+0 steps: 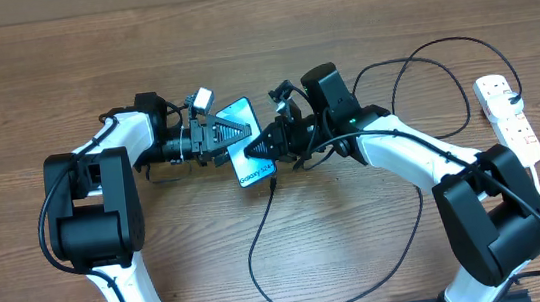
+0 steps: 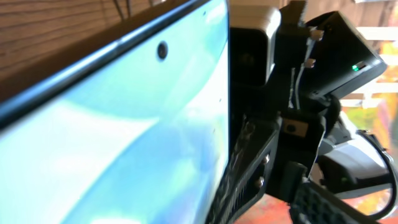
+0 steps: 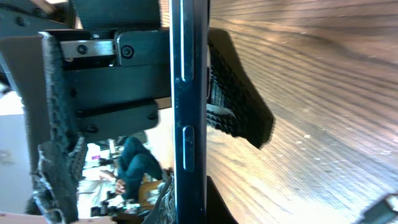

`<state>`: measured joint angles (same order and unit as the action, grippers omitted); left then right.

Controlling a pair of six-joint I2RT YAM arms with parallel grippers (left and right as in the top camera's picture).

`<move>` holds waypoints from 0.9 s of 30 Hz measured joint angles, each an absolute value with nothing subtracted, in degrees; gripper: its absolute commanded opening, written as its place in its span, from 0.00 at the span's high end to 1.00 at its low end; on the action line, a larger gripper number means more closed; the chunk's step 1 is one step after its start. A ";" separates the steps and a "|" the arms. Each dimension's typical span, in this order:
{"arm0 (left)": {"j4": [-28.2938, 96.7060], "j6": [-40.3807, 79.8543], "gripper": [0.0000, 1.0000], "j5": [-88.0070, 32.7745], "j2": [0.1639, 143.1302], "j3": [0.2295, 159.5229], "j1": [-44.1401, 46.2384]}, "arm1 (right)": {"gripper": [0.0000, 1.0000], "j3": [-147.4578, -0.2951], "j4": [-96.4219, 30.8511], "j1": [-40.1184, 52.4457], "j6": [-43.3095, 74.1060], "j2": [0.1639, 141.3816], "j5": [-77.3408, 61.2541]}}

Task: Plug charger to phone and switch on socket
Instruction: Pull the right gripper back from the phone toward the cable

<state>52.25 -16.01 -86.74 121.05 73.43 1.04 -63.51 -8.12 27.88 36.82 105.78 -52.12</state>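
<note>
My right jaws (image 1: 267, 143) are closed flat on the slim blue-screened smartphone with black edges (image 1: 247, 158), gripping its right long side. In the right wrist view the phone's thin edge (image 3: 186, 124) stands upright with a ribbed pad (image 3: 239, 118) pressed against one face. My left jaws (image 1: 238, 132) stand wide and reach over the phone from the left. I cannot tell whether their pads bear on it or only straddle it. The phone sits between my two wrists at the middle of the wooden counter (image 1: 60, 62), tilted up off the wood, as I read it. In the left wrist view its screen (image 2: 124, 137) fills most of the picture.

What matters for the next move is the phone's long axis. It runs far to near, and the near short end, the one with the lettering, points at the small black plug tip (image 1: 271, 183) of the long thin black charger cable (image 1: 260, 243). That tip lies on the counter just beside this end, a shade to the right. It looks unseated, though I cannot be sure. It is nearer my right arm, so I judge the left should take the hold and the right fetch the plug. The white power strip with red rocker switches (image 1: 510, 118) lies well apart at the far right.
</note>
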 measured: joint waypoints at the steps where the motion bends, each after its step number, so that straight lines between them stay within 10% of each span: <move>1: 52.27 -16.38 0.36 -87.37 121.05 73.43 1.04 | 0.96 -63.51 -7.75 28.29 37.76 105.78 -51.96; 4: 52.42 -16.91 0.57 -88.01 121.05 73.52 1.02 | 0.96 -63.51 -7.20 30.17 40.07 105.67 -49.95; 12: 52.05 -16.51 0.76 -88.29 121.97 73.54 0.36 | 0.96 -63.57 -4.10 32.34 46.13 104.71 -43.31; 15: 51.81 -16.01 0.93 -89.60 121.97 73.60 -0.03 | 0.51 -63.59 -3.66 32.38 47.55 104.49 -43.11; 19: 52.03 -15.40 0.96 -89.45 121.97 73.97 0.10 | 0.25 -63.42 -6.09 32.62 47.22 104.51 -40.05; 27: 51.64 -15.27 0.96 -87.15 121.97 73.97 -0.56 | 0.07 -63.88 -15.27 29.36 39.92 100.86 -37.58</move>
<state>51.64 -15.27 -87.15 121.97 73.97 -0.56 -63.88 -15.27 29.36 39.92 100.86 -37.58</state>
